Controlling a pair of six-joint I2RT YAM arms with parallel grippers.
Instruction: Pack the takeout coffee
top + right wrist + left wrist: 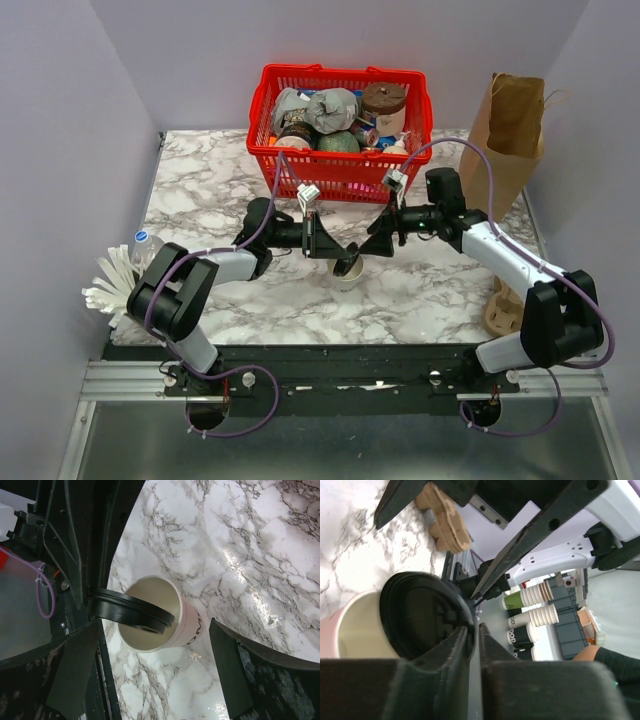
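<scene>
The white paper cup (347, 279) stands upright on the marble table, uncovered, its cream inside showing in the right wrist view (159, 596). My left gripper (338, 254) is shut on the rim of the round black lid (422, 614) and holds it tilted, just over the cup's mouth. The lid also shows in the right wrist view (131, 611), covering part of the opening. My right gripper (379, 241) is open and empty; its fingers (239, 676) stand wide apart on either side of the cup, above it and not touching.
A red basket (265, 110) full of groceries stands at the back centre. A brown paper bag (510, 125) stands at the back right. A cardboard cup carrier (503, 305) lies at the right edge. A water bottle (143, 243) and white cutlery (105, 285) lie at the left.
</scene>
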